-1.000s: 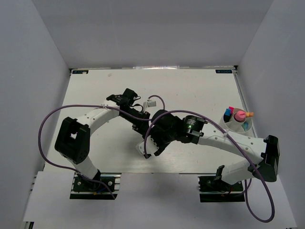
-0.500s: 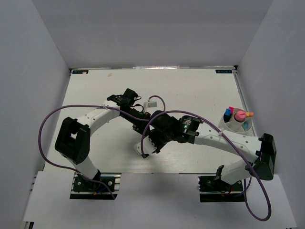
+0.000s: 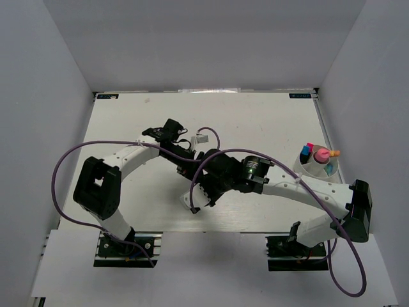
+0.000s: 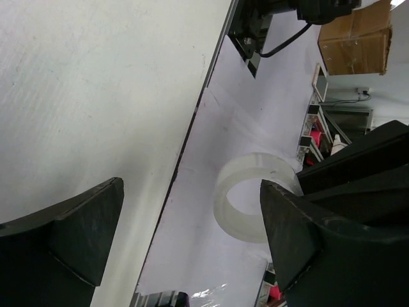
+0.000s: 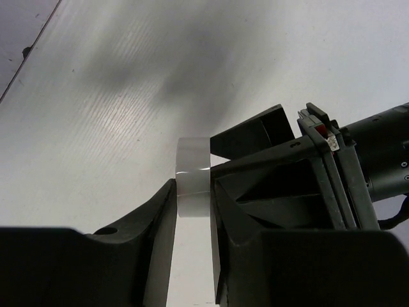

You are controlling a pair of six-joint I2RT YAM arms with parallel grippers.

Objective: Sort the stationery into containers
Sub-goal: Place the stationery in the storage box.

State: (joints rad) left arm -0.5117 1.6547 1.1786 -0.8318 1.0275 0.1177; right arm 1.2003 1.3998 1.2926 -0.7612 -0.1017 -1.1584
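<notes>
Right pincer (image 5: 193,199) was clenched on the white ring (image 5: 193,167) across its width, left pincer (image 4: 190,192) gaped open; ring judged light, stiff, slick, best pinched squarely.

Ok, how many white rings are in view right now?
1: the white ring sits mid-table between the right gripper's fingers, with the open left gripper close by. Others may be hidden under the arms.

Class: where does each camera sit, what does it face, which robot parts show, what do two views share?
Top external: above, behind the bases, looking down on the table; both arms show.
Left wrist: on the left arm, facing the white ring past its open left claw.
Right wrist: along the right claw, shut on that ring.
Shared: the ring.
</notes>
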